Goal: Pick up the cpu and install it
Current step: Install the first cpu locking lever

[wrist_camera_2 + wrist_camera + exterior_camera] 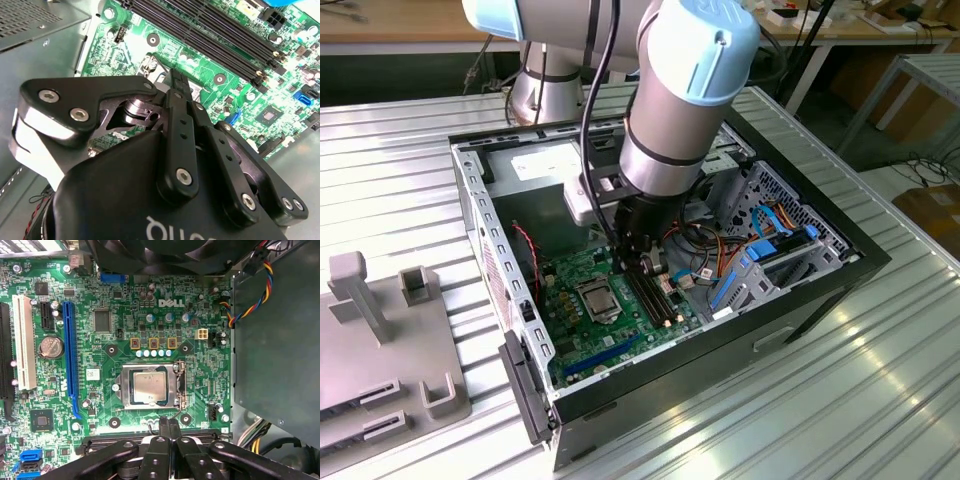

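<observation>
While cpu (148, 387) sits in socket (177, 386), gripper (169, 426) pinched narrow, empty, just beside socket edge w/ clear mobo (125, 320) around.

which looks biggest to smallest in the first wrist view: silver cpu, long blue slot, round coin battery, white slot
1. Long blue slot
2. White slot, slightly shorter but wider, so nearly alike
3. Silver square cpu
4. Round silver coin battery
</observation>
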